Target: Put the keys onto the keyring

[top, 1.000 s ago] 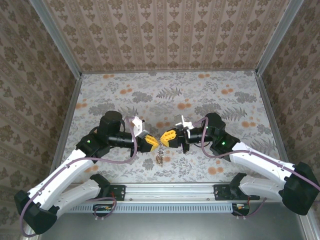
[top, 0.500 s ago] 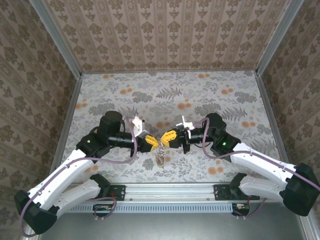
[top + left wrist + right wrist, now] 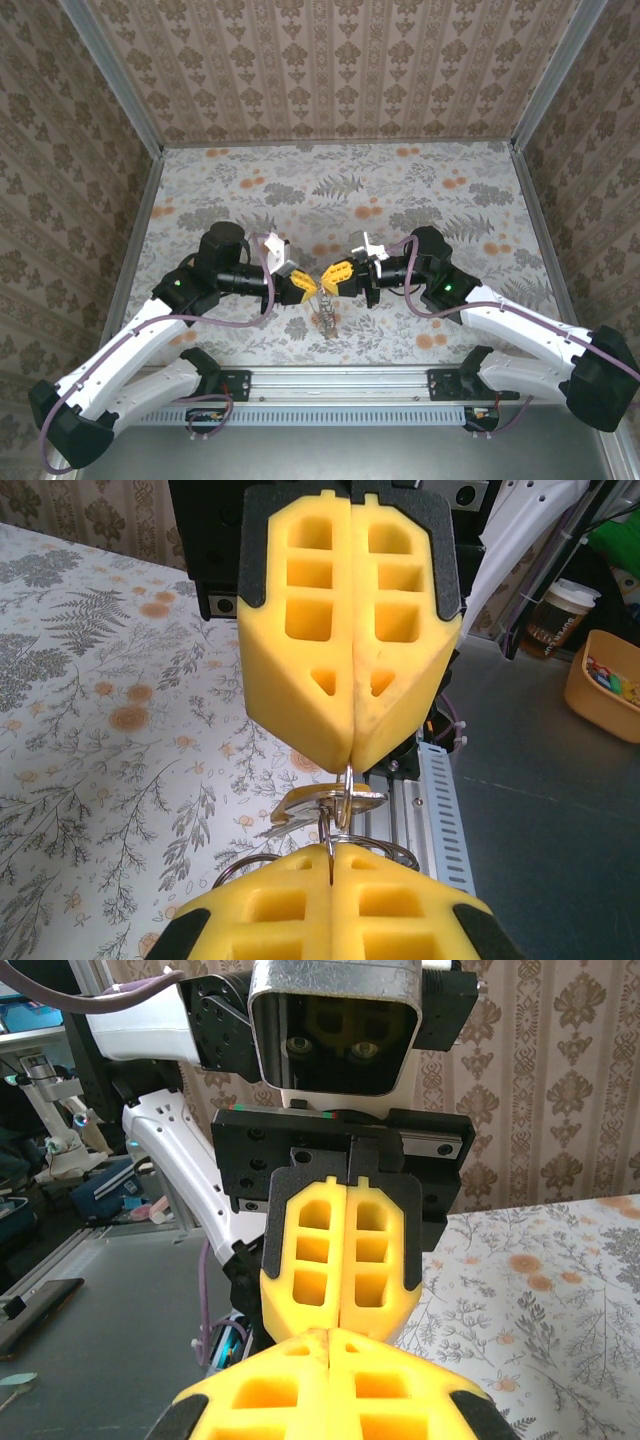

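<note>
We log yellow jaws on left gripper and right gripper; keyring shiny silver metal; surface white, grey-orange floral.

A: What encloses the bench?
B: Beige wallpaper with brown damask medallions on three sides, edged by bare aluminium posts.
A: And the bench itself?
B: The bench carries a pale cloth printed with grey ferns and orange blossoms, evenly lit. A ribbed aluminium rail runs along its near edge. Past it lies a grey tabletop, with a brown-sleeved paper coffee cup and an orange plastic tub.
</note>
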You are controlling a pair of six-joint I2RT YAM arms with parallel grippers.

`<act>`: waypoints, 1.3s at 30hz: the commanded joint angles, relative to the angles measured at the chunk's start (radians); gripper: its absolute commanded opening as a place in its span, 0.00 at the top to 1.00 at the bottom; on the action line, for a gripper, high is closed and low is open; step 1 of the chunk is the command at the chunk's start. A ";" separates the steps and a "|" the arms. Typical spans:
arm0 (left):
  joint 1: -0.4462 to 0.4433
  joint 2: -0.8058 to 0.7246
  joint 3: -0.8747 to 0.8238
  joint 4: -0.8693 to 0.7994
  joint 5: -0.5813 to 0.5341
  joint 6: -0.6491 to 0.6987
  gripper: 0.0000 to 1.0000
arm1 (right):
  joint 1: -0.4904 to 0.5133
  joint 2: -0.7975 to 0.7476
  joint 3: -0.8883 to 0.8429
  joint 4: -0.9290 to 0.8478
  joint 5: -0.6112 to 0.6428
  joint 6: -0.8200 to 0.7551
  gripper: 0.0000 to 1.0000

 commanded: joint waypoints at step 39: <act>-0.010 0.005 0.025 0.016 0.054 0.025 1.00 | 0.003 -0.062 0.017 -0.069 0.022 -0.067 1.00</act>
